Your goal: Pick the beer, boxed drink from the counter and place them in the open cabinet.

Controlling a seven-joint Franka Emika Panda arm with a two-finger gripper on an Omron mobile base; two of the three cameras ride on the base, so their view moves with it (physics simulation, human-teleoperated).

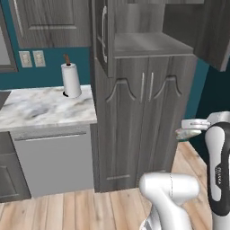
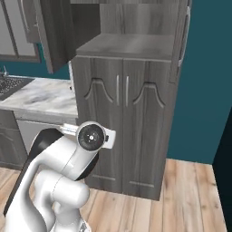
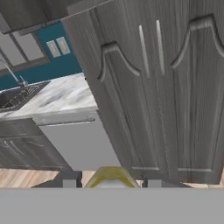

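Boxed drink [image 3: 111, 177]: we see its pale yellow top poking up at the bottom of the hand view, sitting between the two dark finger tips [image 3: 69, 180] of our claw [image 3: 111, 183], so we judge the claw is clenched on it and carrying it. We expect a small carton like this to be light, with thin walls that dent under a hard squeeze and smooth faces that can slip. Holding it across two flat sides, around mid height, seems safest.

Beyond the claw stand the lower double doors [image 3: 153, 87] of the tall dark grey wood-grain unit. The open cabinet [image 1: 148, 42] is the compartment above them, its shelf bare, its two doors swung out, one to each side. To the left of the unit a marble worktop [image 1: 45, 108] carries a paper-towel roll [image 1: 70, 80], with a dishwasher front [image 1: 54, 159] beneath it.

Most of the carton is cut off, so we cannot judge how squarely it sits in the grip. In the base views the arm [image 2: 68, 167] covers the claw itself.
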